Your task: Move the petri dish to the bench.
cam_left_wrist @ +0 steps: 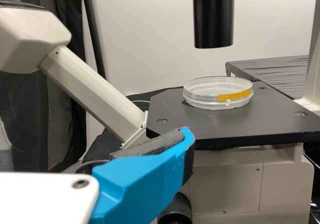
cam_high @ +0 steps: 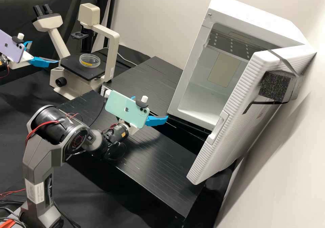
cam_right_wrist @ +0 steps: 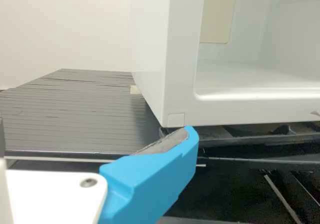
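Note:
My left gripper stands open at the left of the high view, beside the microscope and short of its stage. The clear round petri dish, with a yellow strip on its side, lies flat on the black stage. In the left wrist view, one blue finger of my left gripper shows nearer than the dish, not touching it. My right gripper is open and holds nothing, above the black bench before the white cabinet. Its blue finger shows in the right wrist view, where the gripper faces the cabinet's lower corner.
The white cabinet has its door swung open toward the bench's front. Above the dish hangs the microscope's black tube; its cream arm rises beside the stage, and the eyepiece head stands on the other side.

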You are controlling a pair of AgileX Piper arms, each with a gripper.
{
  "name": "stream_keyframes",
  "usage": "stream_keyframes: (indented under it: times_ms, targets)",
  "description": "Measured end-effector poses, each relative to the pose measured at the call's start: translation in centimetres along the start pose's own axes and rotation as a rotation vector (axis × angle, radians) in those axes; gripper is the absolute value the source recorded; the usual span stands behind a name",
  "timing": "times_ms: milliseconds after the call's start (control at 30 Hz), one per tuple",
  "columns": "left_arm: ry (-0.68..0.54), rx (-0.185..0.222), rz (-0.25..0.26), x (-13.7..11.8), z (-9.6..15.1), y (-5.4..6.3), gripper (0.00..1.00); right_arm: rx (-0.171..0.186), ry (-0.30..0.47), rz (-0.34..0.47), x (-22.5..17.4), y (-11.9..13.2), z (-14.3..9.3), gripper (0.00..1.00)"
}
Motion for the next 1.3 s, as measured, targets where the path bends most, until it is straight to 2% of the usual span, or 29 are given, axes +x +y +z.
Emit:
stream_keyframes:
  times_ms: [367,567,733,800,967,1100,1200,1300]
  targets:
    - [0.0,0.0,0.0,0.0,0.0,0.0,1.0,0.0,0.0,0.0,-0.2,-0.1,0.1,1.0]
    - [0.0,0.0,0.0,0.0,0.0,0.0,1.0,0.005,0.023,-0.021,-2.6,-0.8,-0.5,1.0]
    - [0.0,0.0,0.0,0.0,0.0,0.0,1.0,0.022,0.166,-0.031,-5.0,-2.1,-3.7,1.0]
    - [0.0,0.0,0.0,0.0,0.0,0.0,1.0,0.008,0.233,-0.062,-5.7,-3.1,-5.5,1.0]
    - [0.0,0.0,0.0,0.0,0.0,0.0,1.0,-0.021,0.338,-0.117,-6.5,-5.1,-8.6,1.0]
    - [0.0,0.0,0.0,0.0,0.0,0.0,1.0,-0.021,0.397,-0.108,-6.1,-5.7,-11.1,1.0]
    - [0.0,0.0,0.0,0.0,0.0,0.0,1.0,-0.008,0.416,-0.097,-5.4,-6.1,-12.6,1.0]
    - [0.0,0.0,0.0,0.0,0.0,0.0,1.0,-0.01,0.444,-0.092,-4.5,-6.7,-14.4,1.0]
